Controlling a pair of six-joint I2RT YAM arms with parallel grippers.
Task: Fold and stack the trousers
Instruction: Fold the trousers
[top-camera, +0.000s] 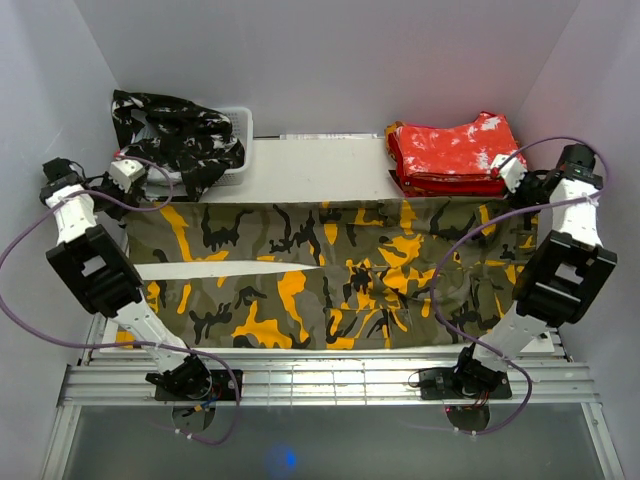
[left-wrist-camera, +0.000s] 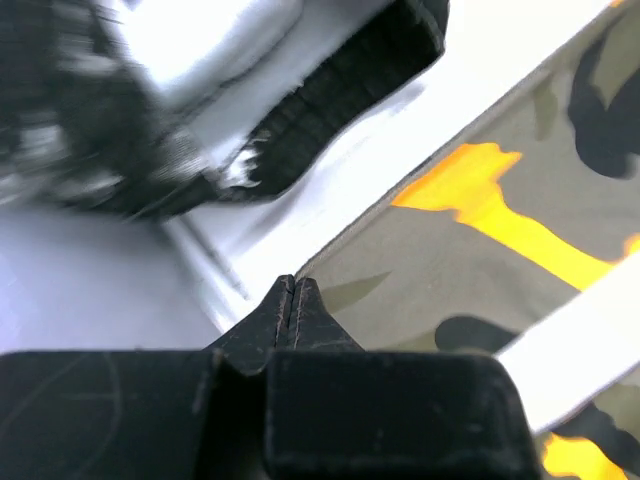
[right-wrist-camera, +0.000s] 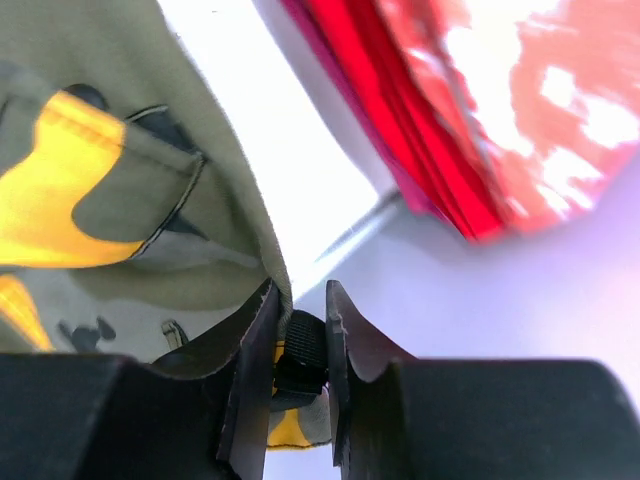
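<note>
White table (top-camera: 300, 165) holds olive trousers (top-camera: 330, 275); left tool (left-wrist-camera: 292, 290) closed at hem, right tool (right-wrist-camera: 298, 305) grips waistband.

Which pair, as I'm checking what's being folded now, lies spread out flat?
The olive-and-orange trousers across the middle; the black-and-white pair is bunched far left, the red pair lies folded far right.

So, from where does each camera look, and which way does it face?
Top external: above and behind the bases, facing down at the table; left arm and right arm flank the olive trousers.
Left wrist: on that arm, facing along the shut left gripper to the trousers' edge.
Right wrist: likewise, along the right gripper, closed on the trousers' corner; red trousers beyond.
All share the olive trousers.
</note>
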